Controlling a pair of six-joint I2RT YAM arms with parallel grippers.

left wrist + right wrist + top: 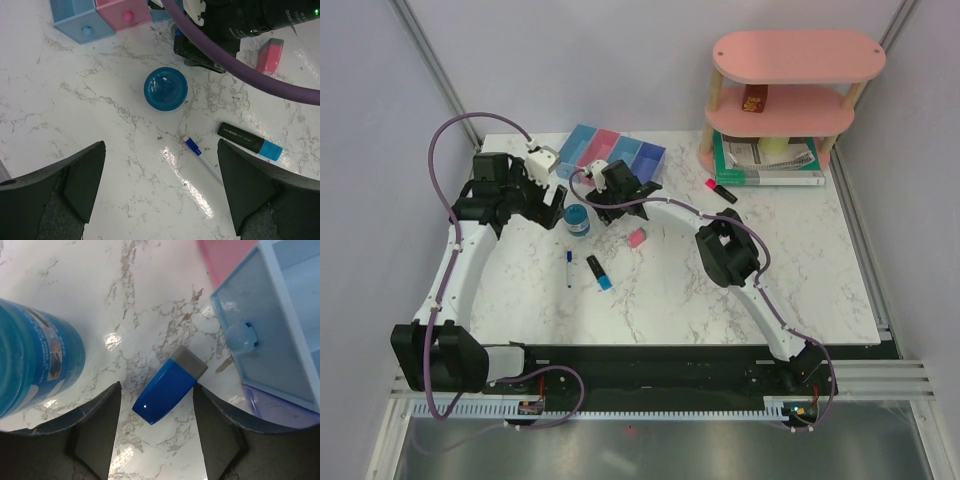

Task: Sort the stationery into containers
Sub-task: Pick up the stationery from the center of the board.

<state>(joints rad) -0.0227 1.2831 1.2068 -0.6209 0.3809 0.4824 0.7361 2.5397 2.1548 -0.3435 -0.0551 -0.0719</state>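
The row of four bins (pixel 612 152) stands at the table's back; its blue and pink fronts show in the left wrist view (pixel 82 27). A blue jar (pixel 577 220) (pixel 165 89) stands upright in front of them. My right gripper (pixel 603 200) (pixel 156 410) is open, low over the table, its fingers on either side of a blue eraser (pixel 170 391) with a grey end, next to a light blue bin (pixel 270 340). My left gripper (pixel 556 210) (pixel 162 185) is open and empty above the table, left of the jar. A pen (pixel 569 268), a blue-ended highlighter (pixel 599 272), a pink eraser (pixel 637 238) and a pink-ended highlighter (pixel 721 190) lie loose.
A pink oval two-tier shelf (pixel 790 80) stands at the back right with a small red box (pixel 754 98) on it and a green-edged book (pixel 767 162) under it. The two grippers are close together, with the jar between them.
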